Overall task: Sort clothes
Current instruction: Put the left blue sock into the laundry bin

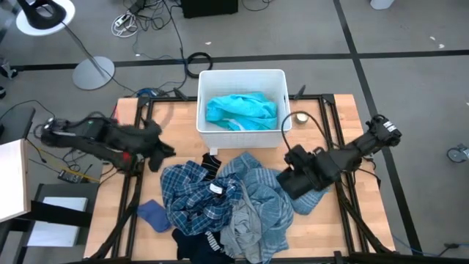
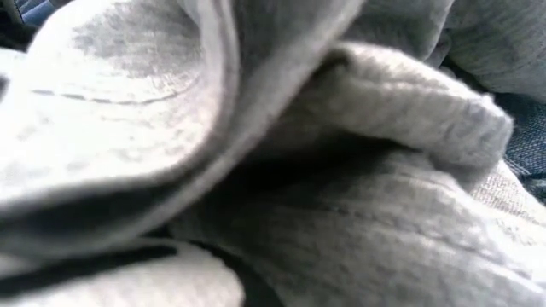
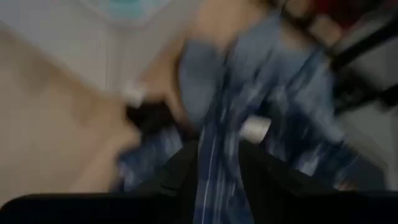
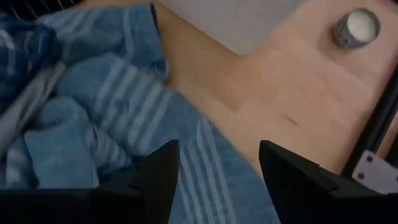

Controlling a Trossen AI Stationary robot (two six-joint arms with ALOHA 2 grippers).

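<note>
Several limp, light clothes [image 1: 227, 209] heap on the surface [image 1: 344, 220]; right hand [image 4: 217, 171] released over bunchable striped folds; left hand [image 1: 155, 155] unclear.

The table [image 1: 333, 220] is pale, smooth wood with a matt grain, edged by dark metal rails. The white bin [image 1: 242, 136] looks like smooth, slightly glossy plastic. The turquoise top [image 1: 242, 110] inside it is soft, crumpled cloth. The plaid shirt [image 1: 194, 194] and striped piece [image 4: 143, 118] are thin woven fabric; the grey garment [image 2: 341, 213] looks fuzzy, knitted, matt.
</note>
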